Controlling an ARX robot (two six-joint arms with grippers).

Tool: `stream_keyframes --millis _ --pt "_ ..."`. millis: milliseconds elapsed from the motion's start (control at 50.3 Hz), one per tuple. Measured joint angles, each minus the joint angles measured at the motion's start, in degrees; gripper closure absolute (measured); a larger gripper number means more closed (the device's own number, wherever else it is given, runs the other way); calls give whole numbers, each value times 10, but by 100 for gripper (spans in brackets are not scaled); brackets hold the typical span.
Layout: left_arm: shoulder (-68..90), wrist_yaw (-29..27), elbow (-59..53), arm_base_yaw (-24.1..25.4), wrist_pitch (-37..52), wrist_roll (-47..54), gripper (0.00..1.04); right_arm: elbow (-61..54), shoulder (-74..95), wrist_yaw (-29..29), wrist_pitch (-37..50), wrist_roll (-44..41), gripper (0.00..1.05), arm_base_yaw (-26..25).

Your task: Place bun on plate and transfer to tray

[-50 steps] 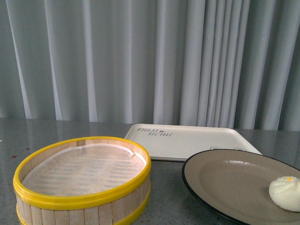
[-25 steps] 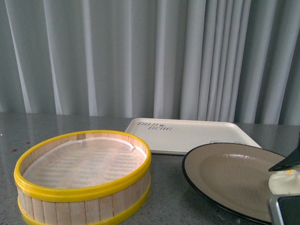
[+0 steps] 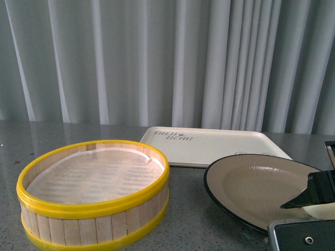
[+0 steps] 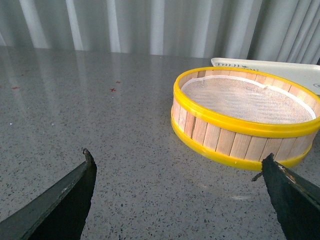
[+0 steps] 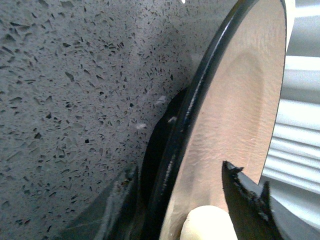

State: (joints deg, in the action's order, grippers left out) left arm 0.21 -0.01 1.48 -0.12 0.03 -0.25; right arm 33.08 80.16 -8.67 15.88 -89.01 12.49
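Grey speckled table (image 5: pixel 60 75): my right end effector (image 5: pixel 177 169) straddles the plate (image 5: pixel 235 100) rim, clamped or not I cannot tell; the bun (image 5: pixel 205 225) sits beside its upper finger. I should lift level toward the tray (image 3: pixel 220 149) beyond.

One steamer basket (image 3: pixel 94 226) near left, one tray (image 3: pixel 220 151) far centre, one plate (image 3: pixel 246 188) near right, one bun (image 5: pixel 205 227) on it.

The steamer basket (image 3: pixel 94 227): pale wooden slats, yellow bands, white mesh liner. The plate (image 3: pixel 246 183): beige-brown with a thin black rim; the tray (image 3: pixel 220 149): cream-white with dark lettering; the bun (image 5: pixel 207 226): cream-white. The tabletop (image 4: pixel 75 100): grey, dark-speckled; the curtain (image 3: pixel 131 63): pale grey.
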Motion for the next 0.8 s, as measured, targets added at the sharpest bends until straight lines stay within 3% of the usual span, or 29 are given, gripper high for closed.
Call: stream_keyframes --millis 80,259,438,597,796 --pt "0 0 0 0 0 0 7 0 0 0 17 -4 72 2" --pt "0 0 0 0 0 0 7 -19 -5 11 56 -4 101 4" --pt "0 0 0 0 0 0 7 -51 -22 34 153 -26 102 1" --pt "0 0 0 0 0 0 7 -39 -46 27 171 -10 102 -10" --pt "0 0 0 0 0 0 7 87 -36 -59 67 38 102 -77"
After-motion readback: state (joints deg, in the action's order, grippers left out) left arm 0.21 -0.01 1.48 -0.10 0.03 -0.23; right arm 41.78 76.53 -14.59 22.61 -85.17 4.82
